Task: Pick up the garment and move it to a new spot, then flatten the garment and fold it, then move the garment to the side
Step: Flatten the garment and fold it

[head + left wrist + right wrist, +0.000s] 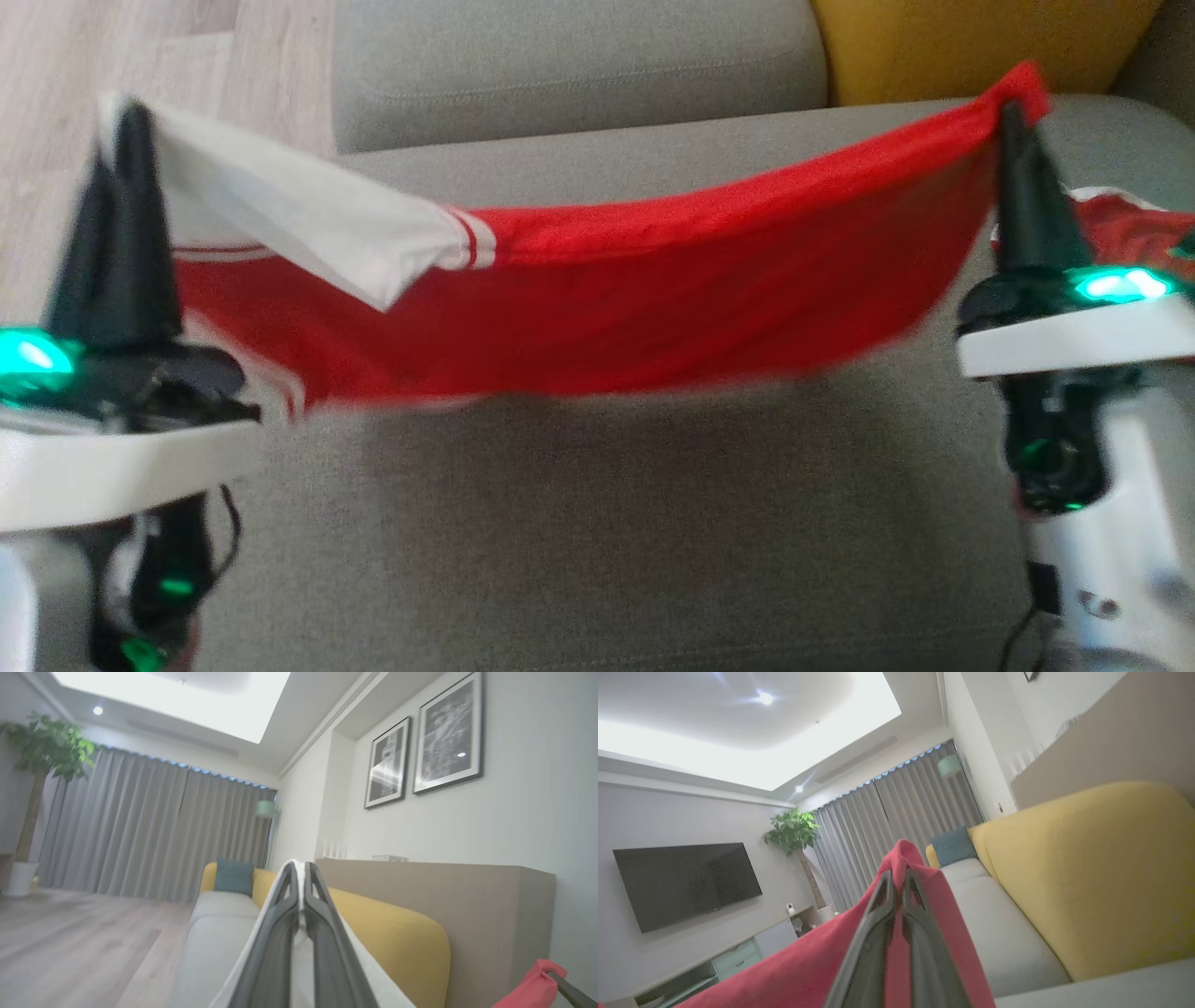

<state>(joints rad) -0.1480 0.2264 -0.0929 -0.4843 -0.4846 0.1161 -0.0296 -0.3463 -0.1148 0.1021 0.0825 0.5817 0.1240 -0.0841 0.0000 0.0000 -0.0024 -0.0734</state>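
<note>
garment (653, 308): lower hem smeared by blur | left claw (126, 117): its pinch on the white corner hidden behind the claw itself | red cloth (1134, 229) at right edge of sofa (607, 523): half behind right claw (1013, 107), cut off at edge of view, kind unreadable | yellow cushion (971, 47): top cut off

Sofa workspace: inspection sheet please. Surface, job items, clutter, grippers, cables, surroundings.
Surface: grey sofa seat cushion, bare in front; yellow backrest behind.
Job's things: red garment with a white end, held at both ends, sagging mid-span.
Clutter: another red-and-white fabric item lying at the sofa's right side.
Grippers: left gripper shut on the white end; right gripper shut on the red end.
Cables: dark cable beside the left forearm; another at lower right.
Surroundings: wood floor, grey curtains, potted plant, two framed pictures, wall TV.
</note>
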